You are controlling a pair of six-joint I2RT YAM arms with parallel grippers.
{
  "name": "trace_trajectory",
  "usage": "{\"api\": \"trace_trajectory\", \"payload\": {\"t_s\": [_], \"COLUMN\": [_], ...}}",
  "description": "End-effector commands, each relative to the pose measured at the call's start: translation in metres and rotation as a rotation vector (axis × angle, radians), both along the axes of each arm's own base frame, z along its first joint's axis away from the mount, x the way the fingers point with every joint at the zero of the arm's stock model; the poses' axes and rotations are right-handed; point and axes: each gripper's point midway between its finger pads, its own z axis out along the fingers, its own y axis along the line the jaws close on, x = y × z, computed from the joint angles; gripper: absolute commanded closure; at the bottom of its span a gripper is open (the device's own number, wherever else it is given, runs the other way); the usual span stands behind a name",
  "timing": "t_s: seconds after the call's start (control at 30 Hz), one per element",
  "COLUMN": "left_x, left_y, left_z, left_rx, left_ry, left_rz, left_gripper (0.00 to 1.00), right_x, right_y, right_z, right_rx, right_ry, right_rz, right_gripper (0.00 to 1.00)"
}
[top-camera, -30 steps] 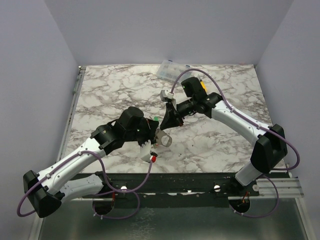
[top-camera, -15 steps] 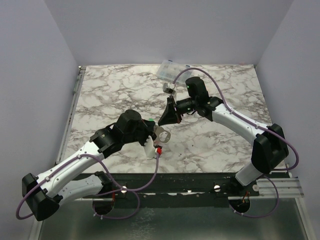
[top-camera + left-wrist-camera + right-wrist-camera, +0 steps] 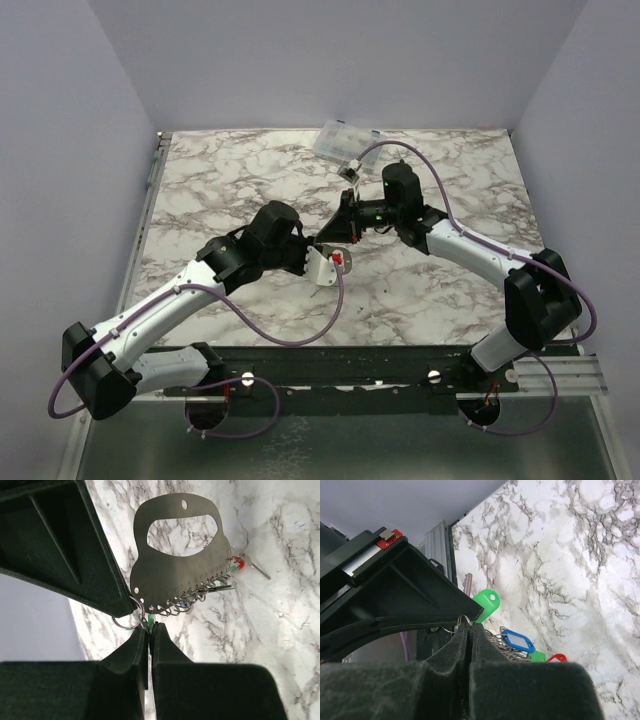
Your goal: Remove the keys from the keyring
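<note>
- The left gripper (image 3: pixel 149 630) and the right gripper (image 3: pixel 470 630) are being shown tip to tip over the middle of the marble table (image 3: pixel 220 180). The left arm is being extended from 7 o'clock and the right from 4 o'clock.
- The keyring (image 3: pixel 175 570), a flat grey metal plate with an oblong cut-out, is being seen at 1 o'clock of the left fingertips in the left wrist view.
- The left fingers are being pressed fully together, with a thin sliver being pinched between them. It appears to be the edge of the green key (image 3: pixel 487 602).
- The right fingers are being pressed together with no gap, at a small split ring (image 3: pixel 127 622) by the keyring's 7 o'clock corner. Whether that ring is being gripped cannot be told.
- The remaining keys (image 3: pixel 517 641), tagged blue, green and red, are being carried on wire loops along the plate's lower edge, towards its 4 o'clock end.
- A clear plastic box (image 3: pixel 340 140) is being seen at the table's 12 o'clock edge, well apart.
</note>
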Motion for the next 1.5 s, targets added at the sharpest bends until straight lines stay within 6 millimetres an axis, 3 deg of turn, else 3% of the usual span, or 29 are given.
{"api": "trace_trajectory", "payload": {"t_s": [0.0,0.27,0.43,0.63,0.93,0.97,1.07,1.17,1.47], "left_x": [-0.022,-0.02,-0.013,-0.013,0.0,0.0,0.0,-0.006,-0.022], "left_y": [-0.017,-0.031,-0.035,-0.044,-0.013,-0.011,-0.011,-0.009,0.003], "left_z": [-0.005,-0.005,0.0,0.012,0.01,0.01,0.015,0.013,0.003], "left_rx": [-0.069,-0.138,-0.191,-0.247,-0.175,-0.16,-0.153,-0.122,0.007], "left_ry": [0.212,0.361,0.341,0.382,0.236,0.214,0.192,0.177,-0.006], "left_rz": [0.019,0.111,0.146,0.16,0.113,0.095,0.069,0.012,-0.232], "left_gripper": [1.0,1.0,1.0,1.0,1.0,1.0,1.0,1.0,1.0], "right_x": [0.013,0.025,0.025,0.024,0.007,0.005,0.002,0.002,-0.018], "right_y": [0.002,0.006,0.01,0.008,-0.006,-0.008,-0.017,-0.024,-0.036], "right_z": [0.022,0.013,0.014,0.002,-0.009,-0.01,-0.007,-0.005,0.004], "right_rx": [0.054,0.065,0.089,0.076,-0.012,-0.026,-0.049,-0.061,-0.041], "right_ry": [-0.059,0.075,0.141,0.157,0.04,0.028,-0.024,-0.061,-0.217], "right_rz": [-0.094,-0.186,-0.191,-0.196,-0.088,-0.072,-0.032,-0.001,0.207], "right_gripper": [0.99,1.0,0.99,1.0,0.99,0.98,0.76,0.64,0.49]}}
